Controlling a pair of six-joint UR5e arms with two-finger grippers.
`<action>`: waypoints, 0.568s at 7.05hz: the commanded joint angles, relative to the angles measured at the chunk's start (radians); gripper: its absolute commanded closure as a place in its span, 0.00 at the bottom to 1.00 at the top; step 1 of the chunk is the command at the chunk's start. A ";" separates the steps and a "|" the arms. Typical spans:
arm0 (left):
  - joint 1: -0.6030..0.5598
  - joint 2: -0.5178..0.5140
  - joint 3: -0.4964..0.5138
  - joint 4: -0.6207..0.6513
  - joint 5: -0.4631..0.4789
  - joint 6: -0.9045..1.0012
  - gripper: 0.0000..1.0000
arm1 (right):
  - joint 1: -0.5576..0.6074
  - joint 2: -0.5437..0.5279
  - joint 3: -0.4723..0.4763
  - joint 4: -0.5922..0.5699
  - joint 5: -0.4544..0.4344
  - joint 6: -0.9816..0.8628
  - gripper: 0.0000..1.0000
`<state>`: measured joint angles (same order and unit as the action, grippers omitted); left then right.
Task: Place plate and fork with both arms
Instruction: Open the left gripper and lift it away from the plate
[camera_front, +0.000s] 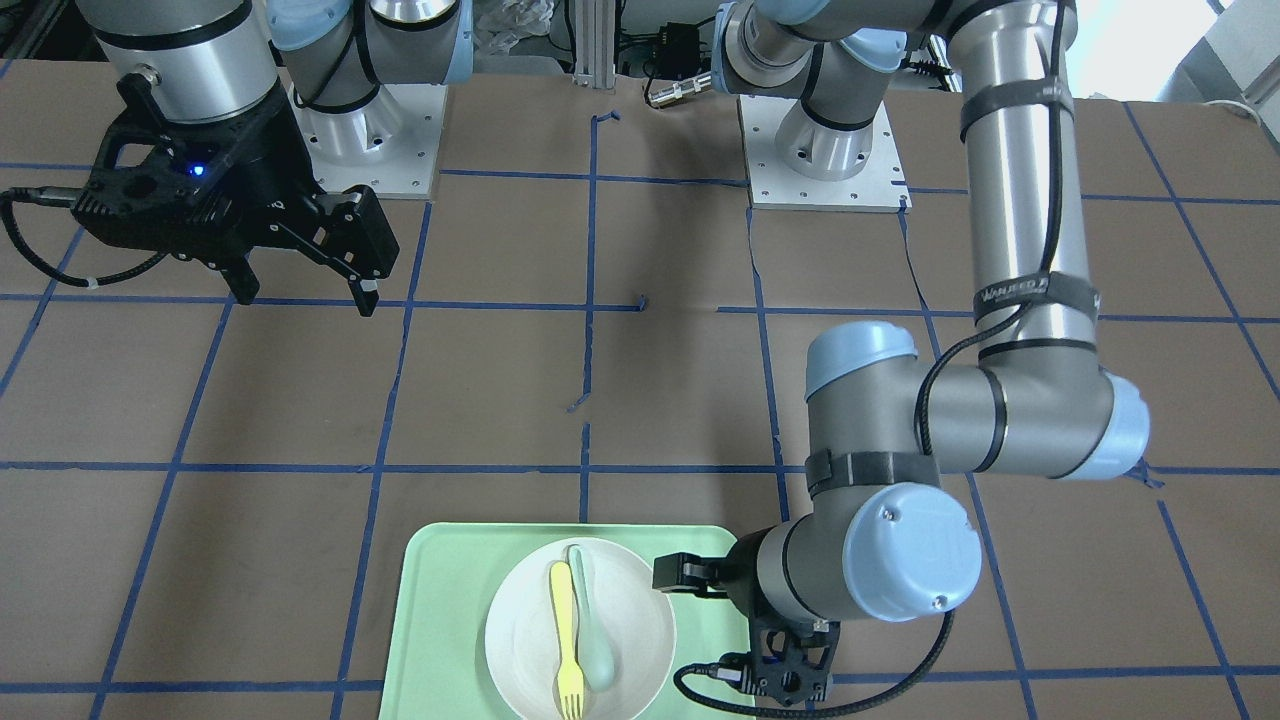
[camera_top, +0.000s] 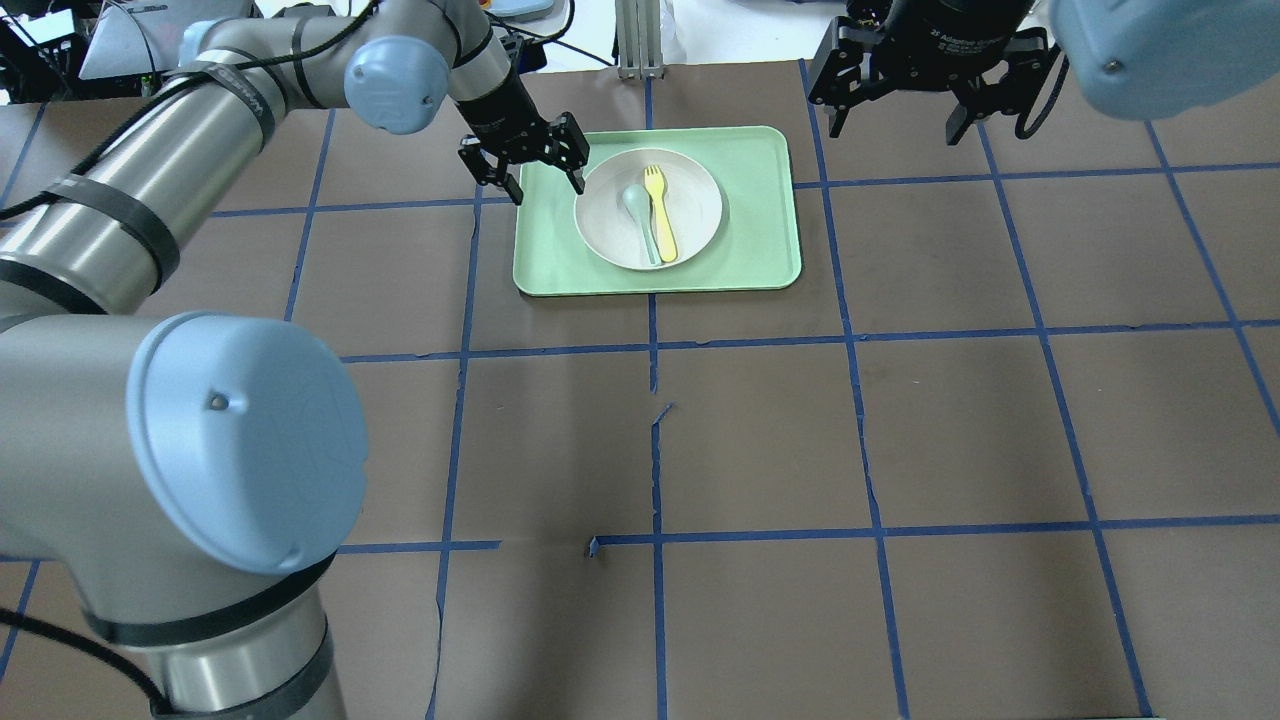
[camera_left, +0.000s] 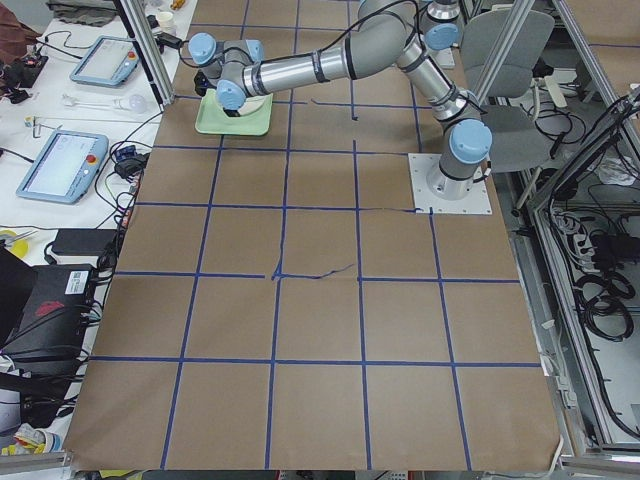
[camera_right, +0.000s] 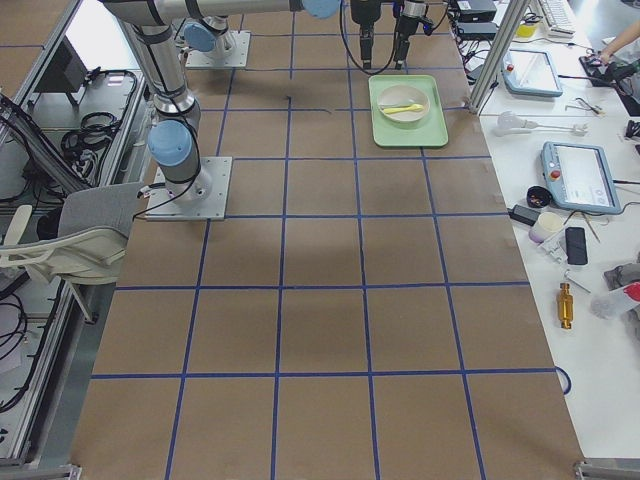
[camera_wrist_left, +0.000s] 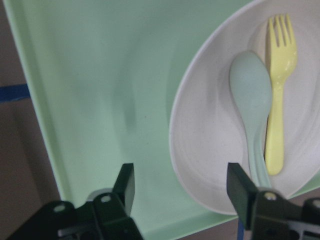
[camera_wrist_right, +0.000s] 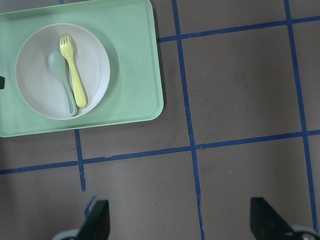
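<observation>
On the table (camera_top: 900, 420) the light-green tray (camera_top: 760, 230) is carrying the plate (camera_top: 605, 220), and the fork (camera_top: 662, 220) is lying in the plate just beside the spoon (camera_top: 636, 200). The left gripper (camera_wrist_left: 182, 192) is hanging wide open and empty over the tray at the plate's rim, which only the left wrist view is showing closely. The right gripper (camera_front: 305, 295) is standing open, holding nothing, above bare table well apart from the tray.

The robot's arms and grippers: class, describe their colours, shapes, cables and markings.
Both the left arm and right arm are silver-grey metal tubes with rounded light-blue joint caps. Black straps bind a black cable along the left one. The left gripper and right gripper are black, two-fingered; the right shows a small blue light.
</observation>
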<state>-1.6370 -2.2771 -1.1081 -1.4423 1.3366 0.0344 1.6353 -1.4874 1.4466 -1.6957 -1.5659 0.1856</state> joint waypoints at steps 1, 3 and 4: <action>0.006 0.156 -0.018 -0.172 0.073 0.004 0.00 | 0.000 0.002 0.000 -0.007 0.000 0.000 0.00; 0.014 0.327 -0.099 -0.246 0.170 0.005 0.00 | -0.009 0.007 -0.014 -0.001 -0.008 -0.002 0.00; 0.025 0.422 -0.145 -0.291 0.240 0.001 0.00 | -0.011 0.016 -0.021 0.001 -0.013 -0.015 0.00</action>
<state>-1.6229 -1.9659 -1.1998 -1.6769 1.4942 0.0383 1.6263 -1.4795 1.4340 -1.6980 -1.5731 0.1812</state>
